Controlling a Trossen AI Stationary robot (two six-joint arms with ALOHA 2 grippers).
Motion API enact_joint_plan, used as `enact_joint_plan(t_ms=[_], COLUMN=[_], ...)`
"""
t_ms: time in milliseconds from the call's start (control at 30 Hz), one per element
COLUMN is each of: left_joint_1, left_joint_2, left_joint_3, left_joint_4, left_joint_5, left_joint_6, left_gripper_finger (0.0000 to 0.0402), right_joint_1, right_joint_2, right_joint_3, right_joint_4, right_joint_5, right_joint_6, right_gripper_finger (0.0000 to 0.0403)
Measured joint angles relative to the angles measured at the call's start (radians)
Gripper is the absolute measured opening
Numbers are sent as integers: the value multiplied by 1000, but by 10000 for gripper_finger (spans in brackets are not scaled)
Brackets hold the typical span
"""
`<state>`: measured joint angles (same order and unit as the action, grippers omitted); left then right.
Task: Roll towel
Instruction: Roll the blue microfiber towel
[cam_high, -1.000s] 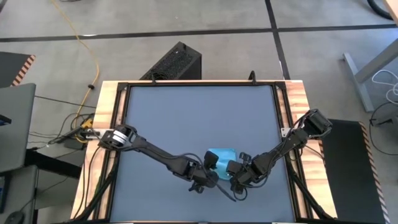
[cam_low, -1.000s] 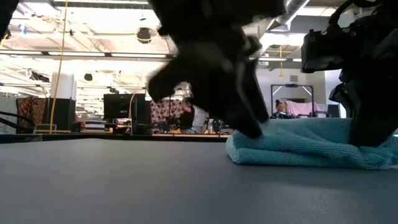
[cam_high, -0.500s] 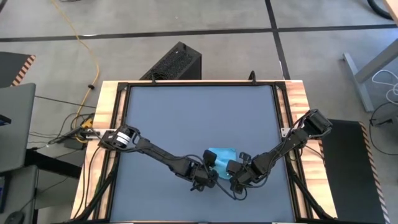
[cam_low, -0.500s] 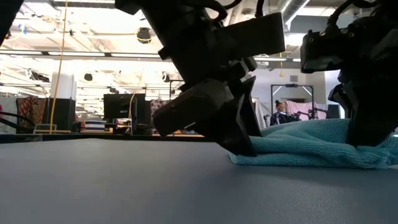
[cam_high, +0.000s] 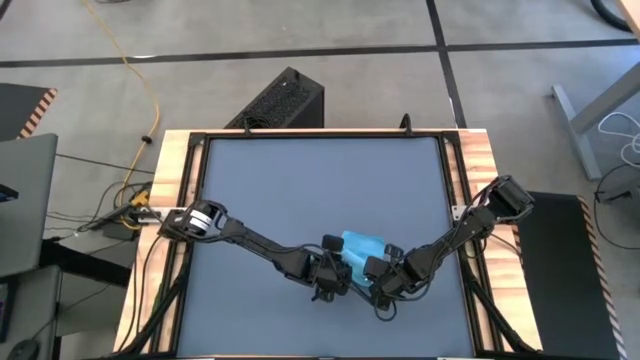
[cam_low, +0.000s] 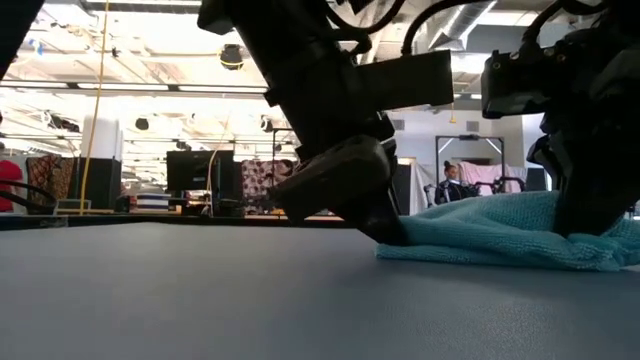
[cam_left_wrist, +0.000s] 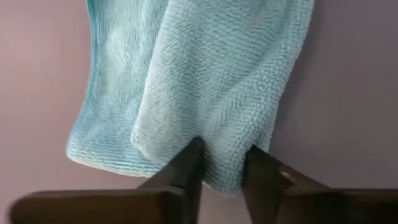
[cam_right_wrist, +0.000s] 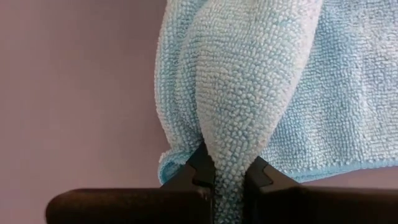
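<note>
The small sky-blue towel (cam_high: 361, 244) lies bunched in folds on the dark grey tabletop (cam_high: 300, 180), near its front edge and right of centre. It also shows in the low view (cam_low: 490, 235). My left gripper (cam_high: 336, 270) is at the towel's left near end and is closing on it. My right gripper (cam_high: 385, 276) is at the towel's right near end and is shut on a raised fold. In the low view my left gripper (cam_low: 375, 225) is down at the table, and my right gripper is at the picture's right edge. My left gripper is closing on the towel's folded near edge (cam_left_wrist: 222, 163) between its two fingers (cam_left_wrist: 189, 163), coming from the table's near left side, low over the table. The towel lies on the table beyond the fingers, in several layers. My right gripper pinches a raised ridge of the towel (cam_right_wrist: 231, 163) between its two fingers (cam_right_wrist: 202, 167), coming from the table's near right side. The ridge is a fold that stands up from the rest of the towel, which lies on the table.
The table's wooden side rails (cam_high: 172, 200) and black frame run along its edges. Bare tabletop lies to the left of and beyond the towel. The room with benches and a person (cam_low: 450, 180) shows far behind the table.
My left gripper has gone a little toward the table's far right, to the towel's left end, and come down to the tabletop. The towel's left end, thick and rounded before, now lies flatter and sits slightly further right.
</note>
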<state>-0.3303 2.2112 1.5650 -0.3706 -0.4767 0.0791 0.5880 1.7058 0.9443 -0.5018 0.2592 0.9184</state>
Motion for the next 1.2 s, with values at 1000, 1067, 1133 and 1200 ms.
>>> enact_joint_plan(t_ms=[1000, 1067, 1133, 1200], left_joint_1=[29, 29, 29, 29], left_joint_2=[0, 0, 0, 0], left_joint_3=[-1, -1, -1, -1], left_joint_4=[2, 3, 2, 2], left_joint_5=[73, 73, 72, 72], left_joint_6=[-69, -69, -69, -69], left_gripper_finger=[0, 0, 0, 0], right_joint_1=[56, 89, 124, 155], right_joint_2=[-270, -296, -316, -322], right_joint_3=[0, 0, 0, 0], right_joint_4=[-193, -184, -150, -93], right_joint_5=[202, 265, 318, 361], right_joint_6=[-42, -75, -121, -166], right_gripper_finger=[253, 251, 247, 243])
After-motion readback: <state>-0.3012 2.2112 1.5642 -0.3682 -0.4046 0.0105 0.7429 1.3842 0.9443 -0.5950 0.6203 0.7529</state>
